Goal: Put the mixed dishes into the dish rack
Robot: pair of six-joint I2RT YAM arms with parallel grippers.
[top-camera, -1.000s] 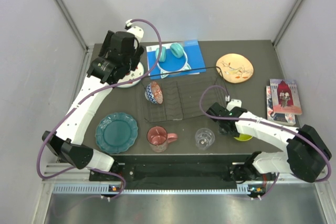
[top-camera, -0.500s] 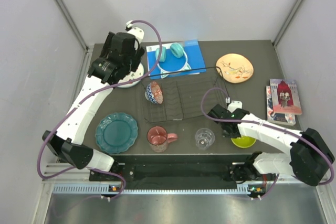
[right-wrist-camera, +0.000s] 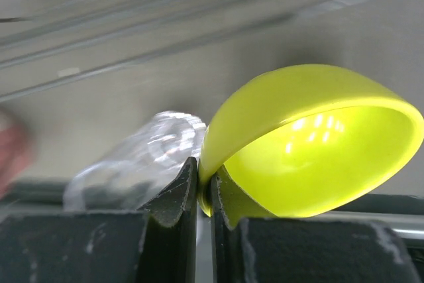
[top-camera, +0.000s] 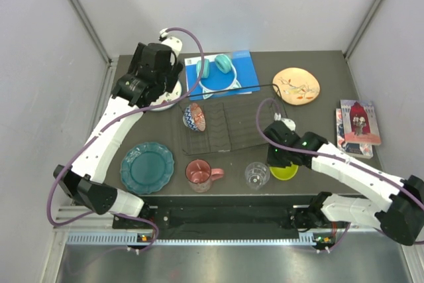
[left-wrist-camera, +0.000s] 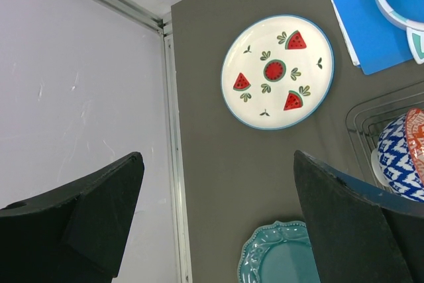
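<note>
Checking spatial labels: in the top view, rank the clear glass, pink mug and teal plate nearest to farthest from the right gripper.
1. clear glass, just left of the right gripper
2. pink mug, farther left
3. teal plate, leftmost

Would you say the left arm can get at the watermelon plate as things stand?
Probably yes: the left gripper hangs open near the watermelon plate, and nothing lies on it or between.

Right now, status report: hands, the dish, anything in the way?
Right hand shut on lime-green bowl rim. Left hand open, above watermelon plate. Clear glass close beside the bowl.
</note>
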